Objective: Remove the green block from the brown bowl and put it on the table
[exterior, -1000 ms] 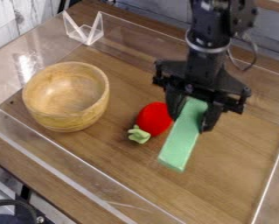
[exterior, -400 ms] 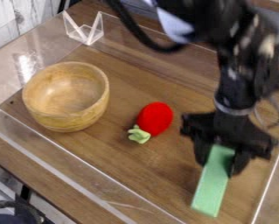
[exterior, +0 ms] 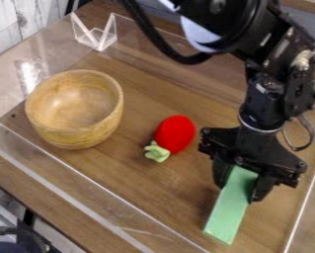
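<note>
1. The gripper (exterior: 250,181) is pointing straight down over the right part of the table (exterior: 146,109), its jaws clamped on the upper end of the block (exterior: 234,210).
2. The block is slanting down and toward the camera from the jaws; whether its lower end is touching the tabletop cannot be told.
3. The bowl (exterior: 74,109) is sitting well apart at left, with nothing inside it.
4. A strawberry (exterior: 172,136) is lying between bowl and gripper.

Lab: acrylic-walled table (exterior: 114,104), robot arm (exterior: 272,74)
</note>
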